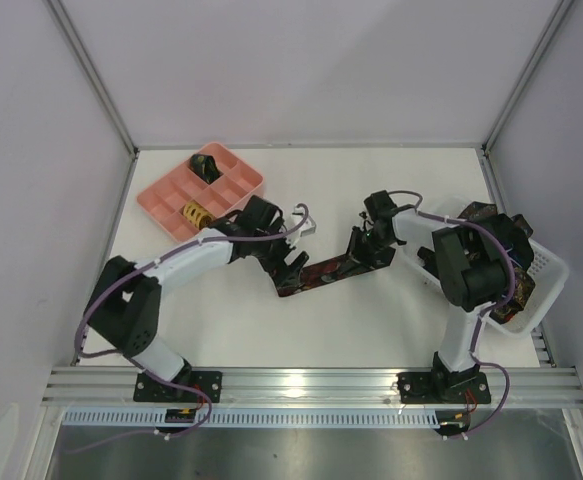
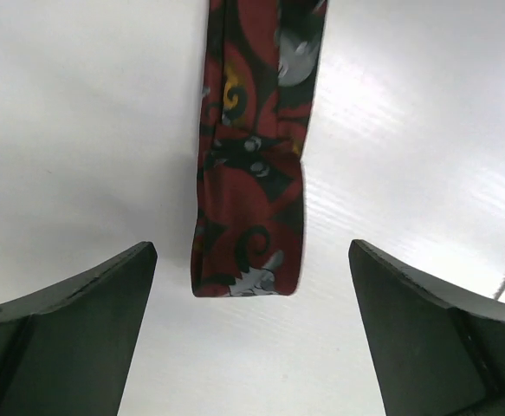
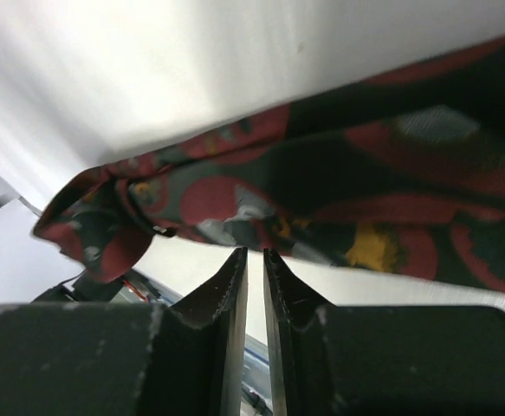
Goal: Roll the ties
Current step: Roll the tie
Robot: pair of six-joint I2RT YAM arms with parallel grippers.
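Observation:
A dark tie with red, grey and yellow patterning lies stretched across the middle of the table. Its folded near end rests flat on the table between the fingers of my left gripper, which is wide open and touches nothing. In the top view the left gripper hovers over the tie's left end. My right gripper is at the tie's other part. In the right wrist view its jaws stand with only a thin slit between them, tips at the near edge of the tie.
A pink compartment tray at the back left holds a dark rolled tie and a yellow-patterned one. A white mesh basket at the right holds more ties, partly behind the right arm.

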